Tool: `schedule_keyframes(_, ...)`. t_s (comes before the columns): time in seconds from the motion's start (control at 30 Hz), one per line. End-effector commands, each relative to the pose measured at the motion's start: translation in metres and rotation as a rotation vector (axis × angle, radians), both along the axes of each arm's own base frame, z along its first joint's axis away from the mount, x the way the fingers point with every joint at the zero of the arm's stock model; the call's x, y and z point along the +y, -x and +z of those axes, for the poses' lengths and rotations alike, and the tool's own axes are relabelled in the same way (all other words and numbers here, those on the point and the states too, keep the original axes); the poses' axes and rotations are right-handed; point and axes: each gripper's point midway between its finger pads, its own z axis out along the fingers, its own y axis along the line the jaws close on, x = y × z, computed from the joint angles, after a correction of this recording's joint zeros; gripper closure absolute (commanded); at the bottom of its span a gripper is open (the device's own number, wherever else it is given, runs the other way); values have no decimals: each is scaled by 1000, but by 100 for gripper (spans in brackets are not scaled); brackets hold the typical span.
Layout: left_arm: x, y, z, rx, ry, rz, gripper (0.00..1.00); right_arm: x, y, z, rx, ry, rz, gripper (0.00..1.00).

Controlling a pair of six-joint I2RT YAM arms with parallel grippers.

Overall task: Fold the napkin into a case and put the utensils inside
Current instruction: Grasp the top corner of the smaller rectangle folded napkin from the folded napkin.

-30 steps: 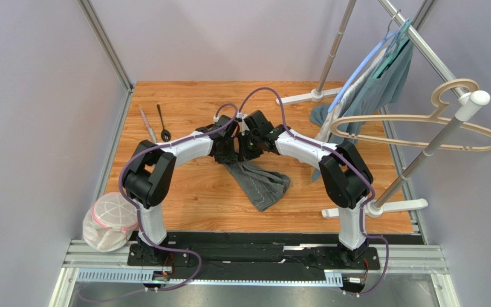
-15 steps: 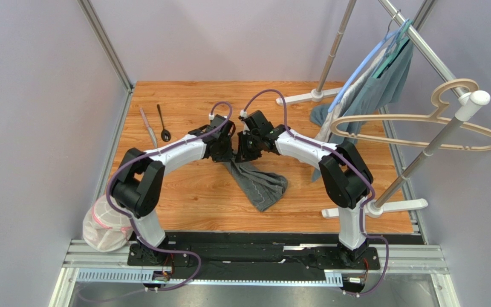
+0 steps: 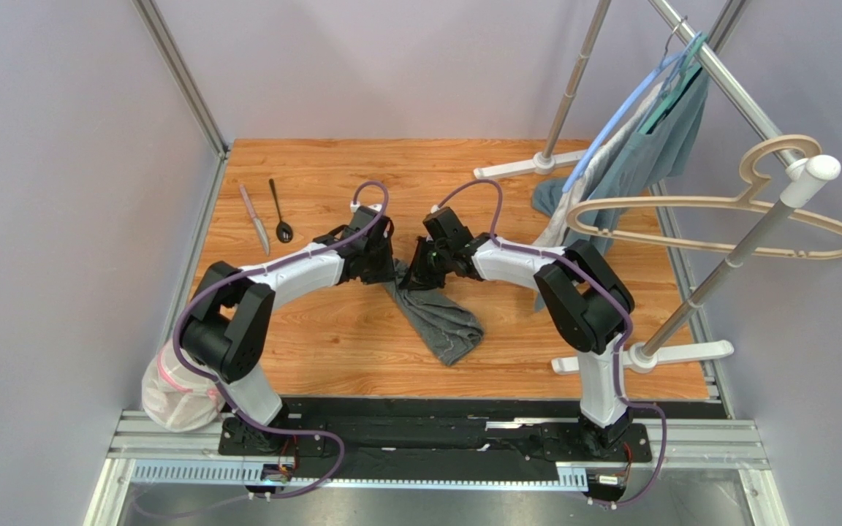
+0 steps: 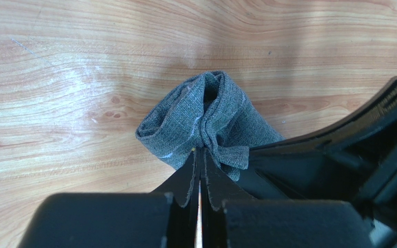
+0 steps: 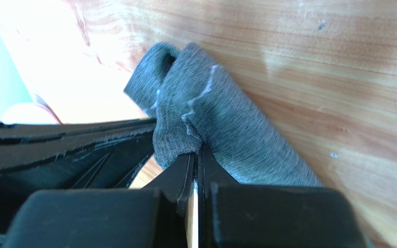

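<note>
The left gripper (image 4: 199, 153) and right gripper (image 5: 195, 153) each pinch the bunched napkin (image 3: 443, 320); apparently at neighbouring corners

The wooden table (image 3: 316, 329) carried a crumpled grey napkin (image 3: 442, 320) near its middle, a knife (image 3: 254, 218) and a black spoon (image 3: 280, 214) side by side at ten o'clock, a white rack foot (image 3: 513, 169) at one o'clock and a second rack foot (image 3: 678, 351) at four

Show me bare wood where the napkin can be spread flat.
Bare: far strip between spoon and rack foot; near patch between left arm and napkin. Crowded: centre, where left fingers and right fingers pinch the napkin; right side, under the garment.
</note>
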Motion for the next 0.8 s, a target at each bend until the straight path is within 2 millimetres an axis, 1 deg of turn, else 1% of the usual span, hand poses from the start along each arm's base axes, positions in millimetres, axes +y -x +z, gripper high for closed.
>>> schedule_keyframes(0.0,-8,-9,20,-87,74,-1,100,15,-13,-2,4,-117,-89,100)
schedule_keyframes(0.03,-11,-7,21,-83,92,-16,100,16,-12,-6,5,-120,-95,100)
schedule_keyframes(0.07,-12,-8,23,-93,97,-16,100,18,-17,-2,-17,-140,-102,100)
schedule_keyframes(0.17,-9,-3,17,-72,87,-12,100,17,-23,-3,-62,-134,-103,100)
schedule_keyframes(0.2,-7,-3,16,-69,83,-8,100,21,-24,-1,-103,-148,-68,100)
schedule_keyframes(0.27,-3,-2,11,-58,72,2,100,29,-18,2,-119,-184,12,100)
schedule_keyframes(0.3,0,-3,9,-53,69,13,100,31,-17,-2,-123,-191,46,100)
schedule_keyframes(0.33,1,-4,8,-47,73,26,100,35,-10,-4,-130,-205,116,100)
schedule_keyframes(0.4,5,-5,5,-37,82,47,100,44,-10,3,-134,-249,181,99)
schedule_keyframes(0.43,5,-5,5,-31,96,55,100,47,-1,-4,-92,-264,229,99)
schedule_keyframes(0.5,5,-7,6,-32,115,60,100,46,-2,-8,-78,-245,237,98)
schedule_keyframes(0.53,2,-7,9,-33,139,56,100,48,2,-6,-78,-264,266,98)
schedule_keyframes(0.63,-2,-7,8,-6,196,54,100,44,0,-5,-88,-253,255,97)
schedule_keyframes(0.67,0,-7,4,7,198,61,100,43,-2,-1,-101,-248,257,96)
schedule_keyframes(0.77,5,-7,0,14,191,72,100,37,-1,3,-138,-215,286,87)
